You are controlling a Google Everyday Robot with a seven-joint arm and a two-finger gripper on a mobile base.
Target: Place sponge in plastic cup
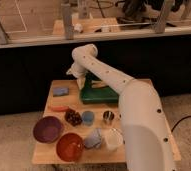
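Note:
The sponge (60,91), a blue-grey block, lies flat on the far left of the wooden table (139,82). A small blue plastic cup (88,117) stands upright near the table's middle. My gripper (78,81) hangs from the white arm above the left edge of a green tray (96,95). It is a short way to the right of the sponge and apart from it. It is well behind the blue cup.
A metal cup (108,117) stands right of the blue cup, with a whitish cup (113,139) and a crumpled blue-grey item (93,139) in front. Dark grapes (74,117), an orange strip (59,107), a purple bowl (48,129) and a red bowl (69,146) sit at front left.

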